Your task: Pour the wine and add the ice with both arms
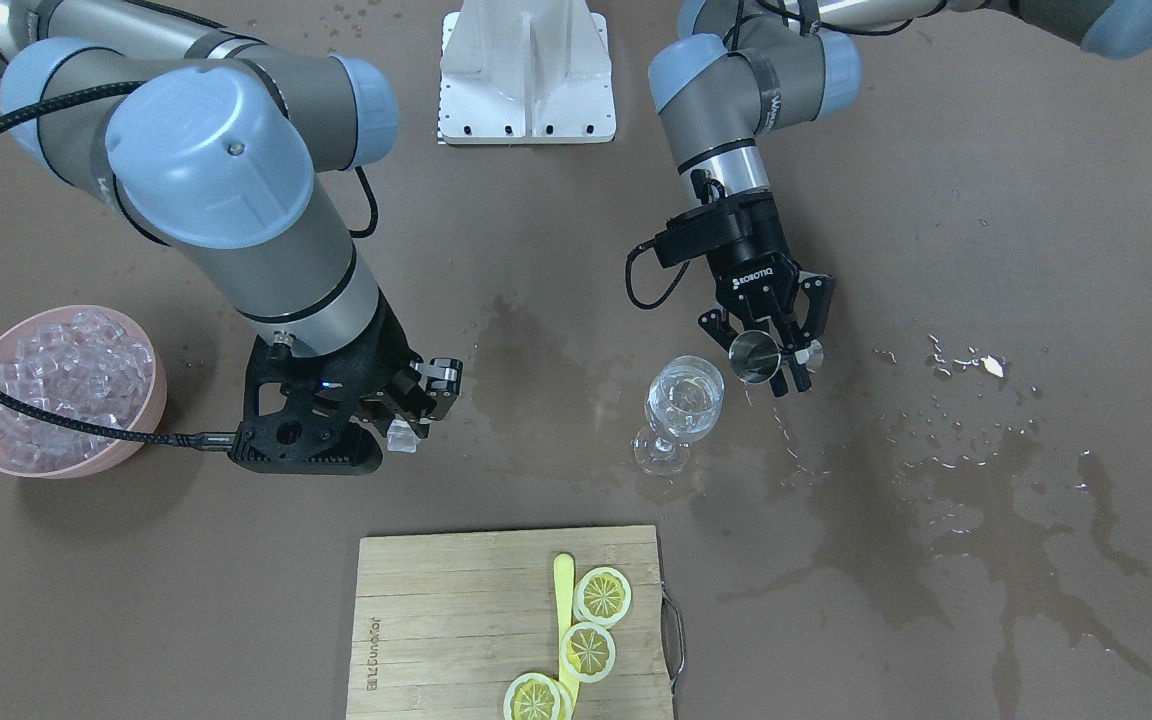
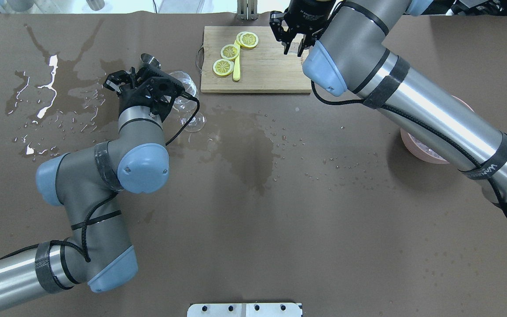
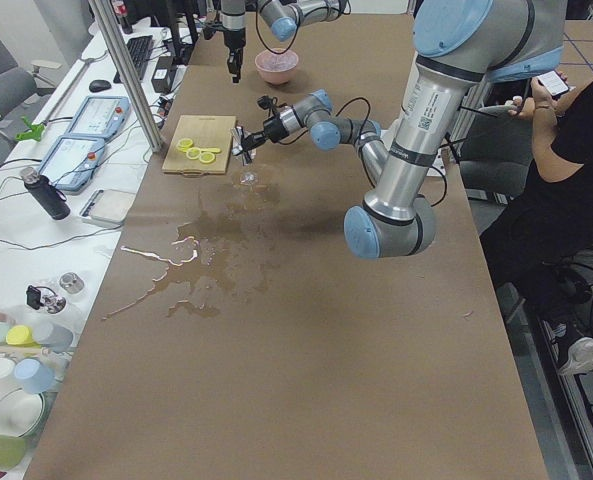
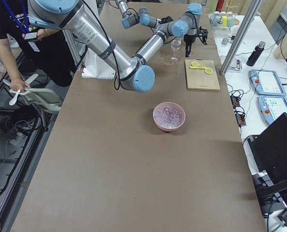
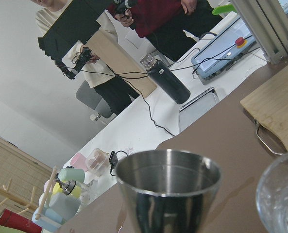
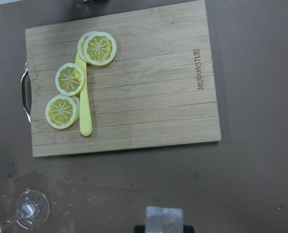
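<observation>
Front-on: clamps a steel jigger (image 1: 758, 355) in the left gripper (image 1: 786, 366), at 2 o'clock of the wine glass (image 1: 684, 395) holding the wine (image 1: 678, 415). Pinches one ice cube (image 1: 402, 438) in the right gripper (image 1: 404, 427), at 3 o'clock of the pink bowl (image 1: 158, 388) of ice (image 1: 56, 385). Puddles (image 1: 946, 500) across brown table (image 1: 536, 460); cluttered white desk (image 3: 36, 250) alongside.
</observation>
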`<state>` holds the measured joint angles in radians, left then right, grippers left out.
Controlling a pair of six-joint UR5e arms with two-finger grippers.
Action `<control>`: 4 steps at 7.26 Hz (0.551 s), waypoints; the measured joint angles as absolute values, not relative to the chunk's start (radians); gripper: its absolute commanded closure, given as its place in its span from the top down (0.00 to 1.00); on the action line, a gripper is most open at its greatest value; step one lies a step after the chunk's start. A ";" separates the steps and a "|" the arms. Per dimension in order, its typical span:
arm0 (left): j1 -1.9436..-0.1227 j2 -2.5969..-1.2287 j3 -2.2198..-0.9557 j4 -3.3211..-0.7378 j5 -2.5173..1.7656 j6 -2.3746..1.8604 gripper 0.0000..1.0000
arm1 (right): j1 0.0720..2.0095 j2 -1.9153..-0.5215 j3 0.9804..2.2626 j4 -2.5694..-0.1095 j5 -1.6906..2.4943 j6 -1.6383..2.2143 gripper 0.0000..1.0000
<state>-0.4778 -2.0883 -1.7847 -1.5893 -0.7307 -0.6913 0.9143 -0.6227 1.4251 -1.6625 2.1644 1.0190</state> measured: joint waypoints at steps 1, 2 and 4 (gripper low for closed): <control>-0.478 -2.104 -1.782 -1.557 -0.730 -0.683 0.12 | 0.915 -0.623 1.425 -1.662 2.165 1.019 0.00; -0.478 -2.114 -1.781 -1.532 -0.730 -0.674 0.12 | 0.915 -0.623 1.425 -1.661 2.165 1.019 0.00; -0.480 -2.118 -1.778 -1.516 -0.730 -0.645 0.12 | 0.916 -0.623 1.425 -1.661 2.166 1.019 0.00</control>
